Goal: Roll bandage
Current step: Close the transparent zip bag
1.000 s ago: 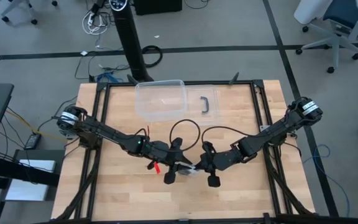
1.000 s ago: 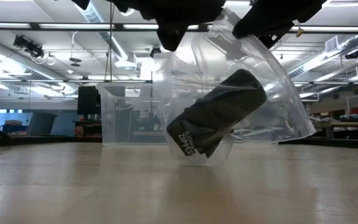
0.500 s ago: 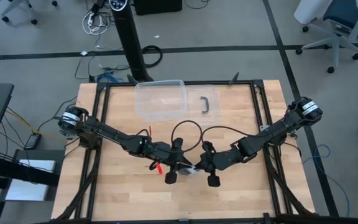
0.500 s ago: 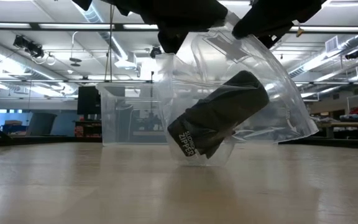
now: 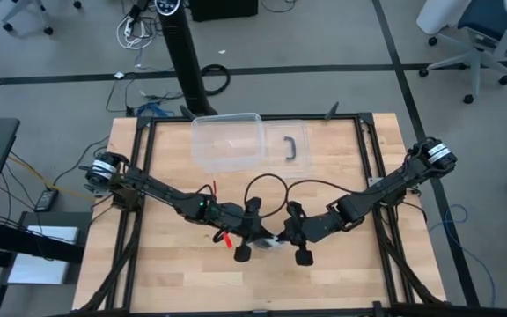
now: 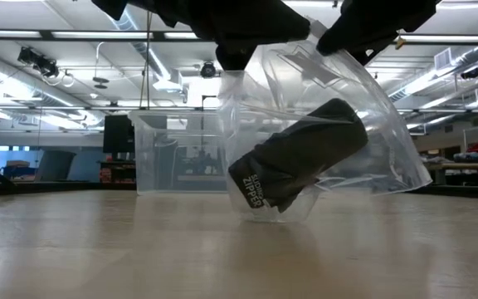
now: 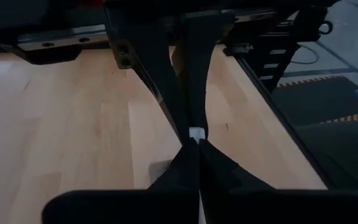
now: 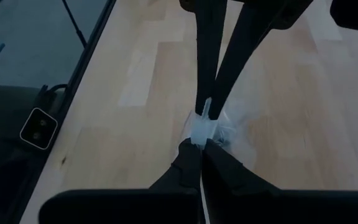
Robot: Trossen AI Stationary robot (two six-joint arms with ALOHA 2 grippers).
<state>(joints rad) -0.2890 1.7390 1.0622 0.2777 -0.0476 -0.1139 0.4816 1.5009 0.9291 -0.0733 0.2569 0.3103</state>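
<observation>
- Two grippers now pinched on the top edge of the clear zipper bag point(image 6: 330, 133), left gripper point(image 5: 255, 239) and right gripper point(image 5: 282, 239) close together near the middle of the table point(image 5: 174, 282).
- Left fingers point(image 7: 178, 106) about a quarter open a second ago, now fully closed with a sliver of clear plastic showing at the tips.
- Right fingers point(image 8: 209, 56) closed as before, clamped on a small fold of the same bag rim.
- Hanging below both: the bag, lower corner resting on the wood, shifted slightly since the left grip closed.
- Inside it, tilted: the bandage point(image 6: 301, 154), a rolled black bundle, lower end near the bag's bottom, upper end leaning up toward the right.
- Behind, well apart: a clear plastic box point(image 5: 227, 141) with its black handle point(image 5: 294, 146) just beside it.
- Judgement: both sides of the mouth now gripped, so likely ready to pull the zipper seal apart; bandage still sealed in, rolling not yet started.
- Risk: thin pinches may slip off the slick plastic.
</observation>
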